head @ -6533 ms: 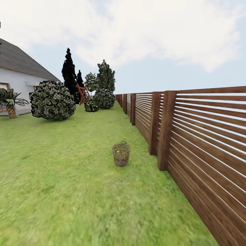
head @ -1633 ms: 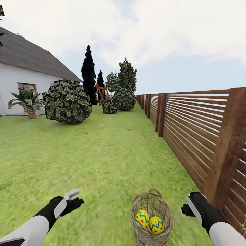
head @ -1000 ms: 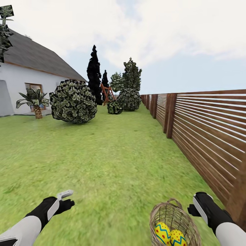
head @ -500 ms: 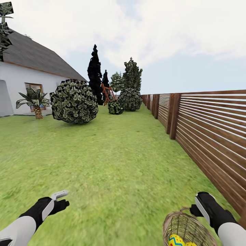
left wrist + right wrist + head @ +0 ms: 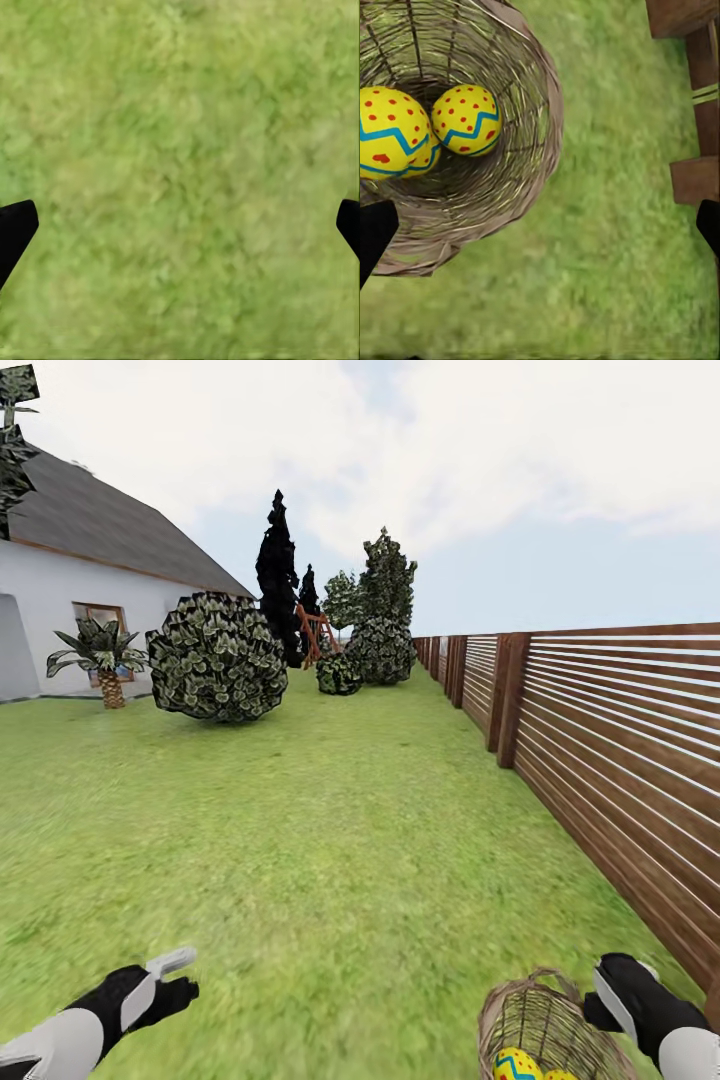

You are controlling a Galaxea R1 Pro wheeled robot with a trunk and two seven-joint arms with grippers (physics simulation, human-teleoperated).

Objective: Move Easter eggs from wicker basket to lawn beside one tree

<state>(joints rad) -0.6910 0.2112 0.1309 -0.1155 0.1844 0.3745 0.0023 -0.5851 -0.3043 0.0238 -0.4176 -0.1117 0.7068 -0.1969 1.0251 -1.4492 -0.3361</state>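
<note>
We hold our right gripper (image 5: 540,225), fingers spread, just beside the wicker basket (image 5: 529,161) on the lawn (image 5: 330,830) to reach the Easter eggs (image 5: 467,118), our left gripper (image 5: 180,225) spread over grass, though the third egg is mostly hidden.

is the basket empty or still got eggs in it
Not empty: the right wrist view shows yellow Easter eggs lying inside the wicker basket.

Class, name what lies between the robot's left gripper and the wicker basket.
Only bare lawn lies between the left gripper and the basket, as the head view shows.
</note>
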